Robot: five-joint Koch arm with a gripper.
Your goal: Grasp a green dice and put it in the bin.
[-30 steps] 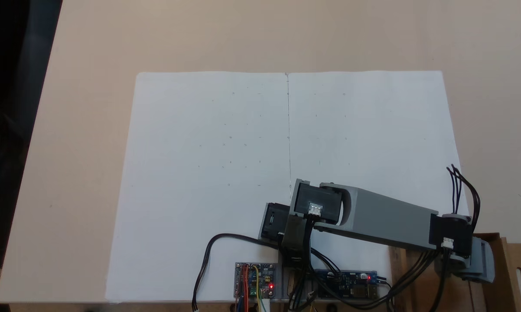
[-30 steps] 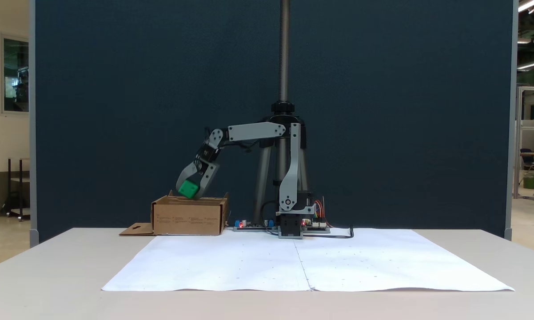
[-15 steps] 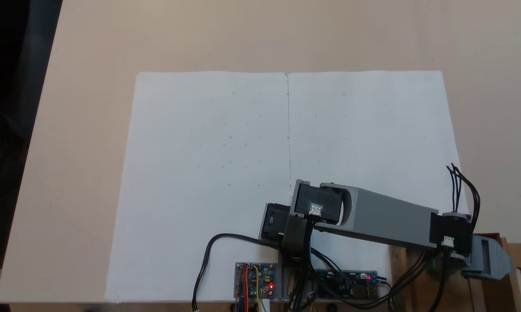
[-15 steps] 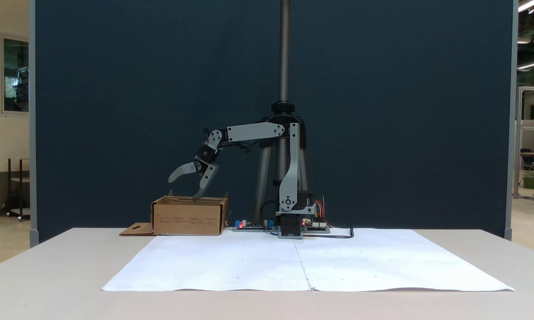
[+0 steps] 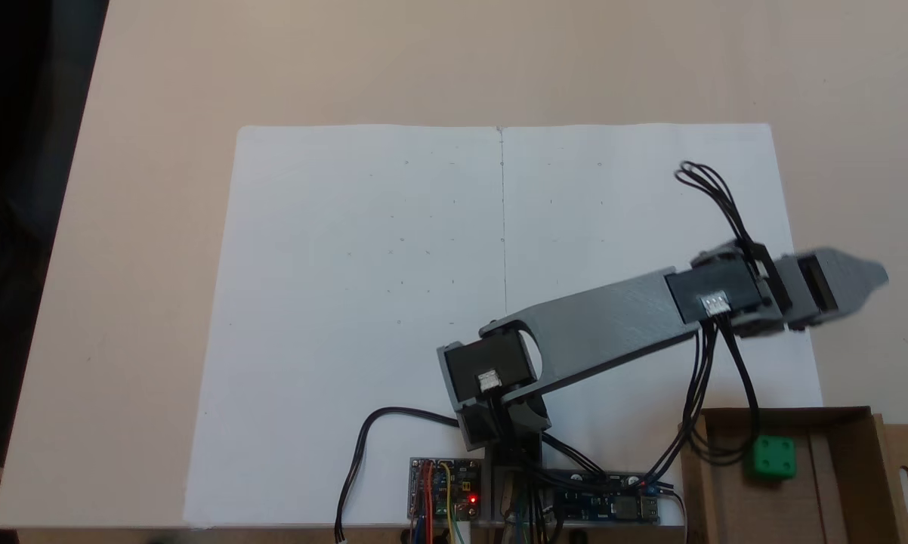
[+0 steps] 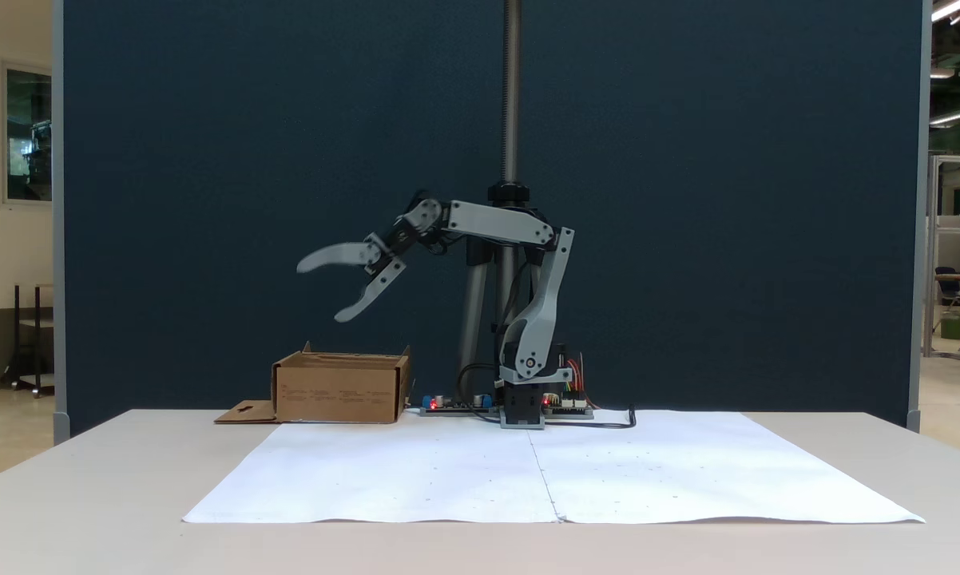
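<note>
The green dice lies inside the bin, a brown cardboard box at the lower right corner in a fixed view. From the front the bin stands at the table's back left and its walls hide the dice. My gripper hangs open and empty in the air, well above the bin and in front of it. From above, the gripper sits past the paper's right edge, away from the bin.
A large white paper sheet covers the table's middle. Circuit boards and black cables lie by the arm's base. A flap with a hang-hole sticks out of the bin. A dark blue partition stands behind.
The gripper opened over the bin and let the green dice drop in. The arm then lifted and swung away from the bin, with its jaws still open.
</note>
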